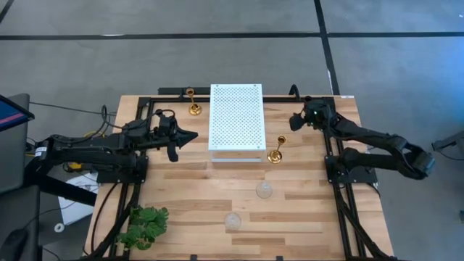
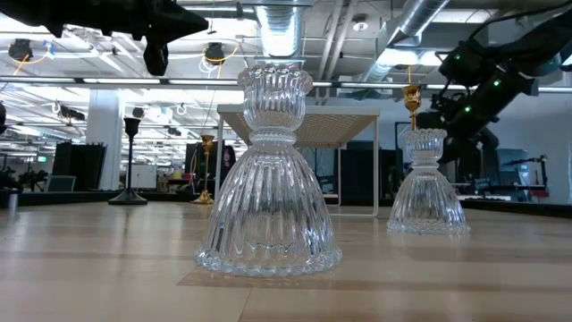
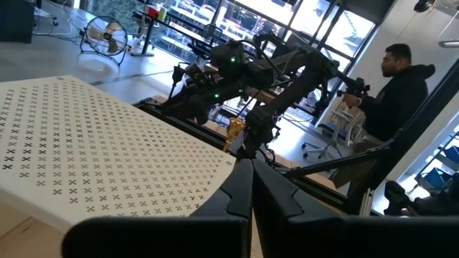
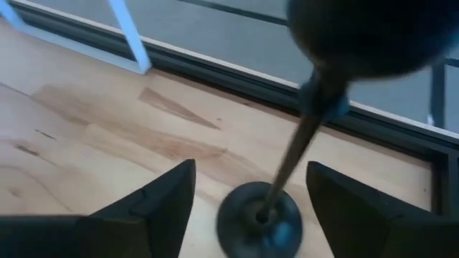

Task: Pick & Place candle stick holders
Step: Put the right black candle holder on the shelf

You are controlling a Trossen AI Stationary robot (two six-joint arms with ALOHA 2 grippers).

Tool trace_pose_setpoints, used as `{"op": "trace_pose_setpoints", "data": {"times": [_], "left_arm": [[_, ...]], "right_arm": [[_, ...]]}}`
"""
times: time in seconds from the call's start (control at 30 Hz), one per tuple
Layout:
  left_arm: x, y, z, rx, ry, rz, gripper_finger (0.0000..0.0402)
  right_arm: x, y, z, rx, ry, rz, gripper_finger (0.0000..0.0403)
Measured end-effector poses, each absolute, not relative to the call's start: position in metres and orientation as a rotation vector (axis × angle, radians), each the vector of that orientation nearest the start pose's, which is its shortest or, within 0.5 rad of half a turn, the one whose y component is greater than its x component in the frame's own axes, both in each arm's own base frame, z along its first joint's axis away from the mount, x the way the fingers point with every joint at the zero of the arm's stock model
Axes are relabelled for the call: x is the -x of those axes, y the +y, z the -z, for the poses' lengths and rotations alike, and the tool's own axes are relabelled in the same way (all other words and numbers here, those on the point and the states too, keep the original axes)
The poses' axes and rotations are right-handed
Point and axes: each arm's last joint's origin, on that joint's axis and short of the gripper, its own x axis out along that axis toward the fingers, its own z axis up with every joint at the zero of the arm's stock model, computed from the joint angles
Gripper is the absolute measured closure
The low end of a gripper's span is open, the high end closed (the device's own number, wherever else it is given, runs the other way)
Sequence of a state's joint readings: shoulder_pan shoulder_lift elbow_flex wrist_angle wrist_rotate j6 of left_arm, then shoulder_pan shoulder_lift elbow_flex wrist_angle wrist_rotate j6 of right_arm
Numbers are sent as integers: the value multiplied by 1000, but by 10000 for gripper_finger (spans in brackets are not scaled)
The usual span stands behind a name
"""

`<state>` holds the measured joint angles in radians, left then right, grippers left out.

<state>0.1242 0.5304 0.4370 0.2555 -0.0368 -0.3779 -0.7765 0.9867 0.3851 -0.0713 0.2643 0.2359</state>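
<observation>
Black candle holder (image 4: 276, 186) is being seen upright on the table's (image 1: 188, 181) far right edge, between the spread, non-gripping fingers of the right gripper (image 1: 296, 119); left gripper (image 1: 190, 135) is being held shut beside the white board (image 1: 235, 116); gold holders (image 1: 275, 150) and glass holders (image 2: 268, 174) are being left standing elsewhere.

ribbed clear glass holder (image 2: 268, 179), shiny gold holder (image 1: 276, 150), pale wood table (image 1: 304, 210)

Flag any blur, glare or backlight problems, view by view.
Right wrist view: black holder soft and smeared between the open right gripper. Low view: bright ceiling lights backlight the scene, near glass holder sharp, arms silhouetted. Left wrist view: bright windows behind. High view: even, no glare.
</observation>
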Motion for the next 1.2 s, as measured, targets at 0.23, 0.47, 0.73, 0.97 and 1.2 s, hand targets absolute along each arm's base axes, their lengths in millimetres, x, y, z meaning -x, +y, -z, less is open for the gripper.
{"op": "trace_pose_setpoints", "data": {"times": [0.23, 0.47, 0.73, 0.97, 1.2], "left_arm": [[-136, 18, -289, 370, -190, -128, 398], [-136, 18, -289, 370, -190, -128, 398], [-136, 18, -289, 374, -191, -128, 398], [-136, 18, -289, 374, -190, -128, 398], [-136, 18, -289, 373, -191, -128, 398]], "right_arm": [[-127, -135, -175, -383, 558, 1080, 250], [-127, -135, -175, -383, 556, 1078, 368], [-130, -131, -177, -374, 551, 1054, 393], [-131, -123, -199, -353, 523, 1015, 399], [-132, -123, -249, -331, 508, 977, 400]]}}
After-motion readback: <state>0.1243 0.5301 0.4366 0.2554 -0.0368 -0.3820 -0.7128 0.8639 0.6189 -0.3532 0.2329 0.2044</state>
